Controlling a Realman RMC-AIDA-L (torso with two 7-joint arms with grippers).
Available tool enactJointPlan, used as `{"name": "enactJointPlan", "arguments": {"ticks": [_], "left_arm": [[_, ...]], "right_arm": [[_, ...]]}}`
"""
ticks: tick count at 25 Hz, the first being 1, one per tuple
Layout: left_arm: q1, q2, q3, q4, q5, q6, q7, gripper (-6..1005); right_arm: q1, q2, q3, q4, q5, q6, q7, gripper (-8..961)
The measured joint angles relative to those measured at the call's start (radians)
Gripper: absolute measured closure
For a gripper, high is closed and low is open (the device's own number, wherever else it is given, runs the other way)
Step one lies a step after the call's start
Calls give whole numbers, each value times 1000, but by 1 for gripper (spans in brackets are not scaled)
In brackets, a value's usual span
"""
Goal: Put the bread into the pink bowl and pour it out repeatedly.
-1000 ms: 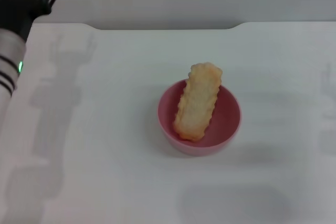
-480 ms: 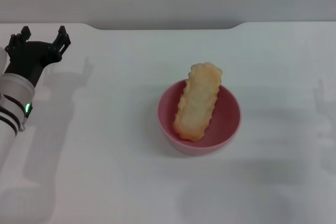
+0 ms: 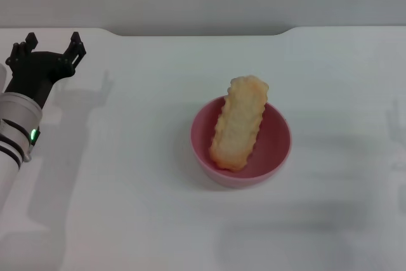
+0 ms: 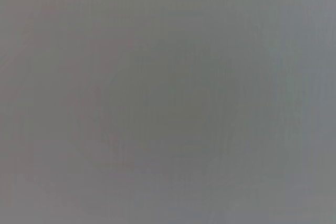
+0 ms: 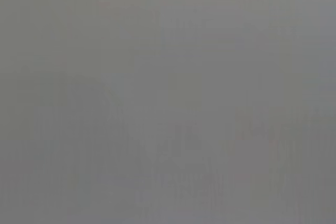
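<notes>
Tipping the bowl [image 3: 241, 150] needs the left gripper [image 3: 45, 50], jaws apart, to reach well right to the bread [image 3: 240, 123].

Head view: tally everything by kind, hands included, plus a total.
Bread: 1, lying in the bowl, far end propped on the rim
Pink bowl: 1
Left hand: 1, open, at the table's far left, apart from the bowl
Right hand: 0 in view
White table: 1
Total: 4

black tool [image 3: 49, 49], white banded arm [image 3: 14, 132]
</notes>
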Motion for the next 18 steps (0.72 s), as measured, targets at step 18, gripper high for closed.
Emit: {"name": "enactJointPlan", "arguments": {"ticks": [18], "left_arm": [[3, 1, 27, 2, 1, 17, -1, 143]], "right_arm": [[-5, 3, -33, 27, -2, -80, 3, 271]]}}
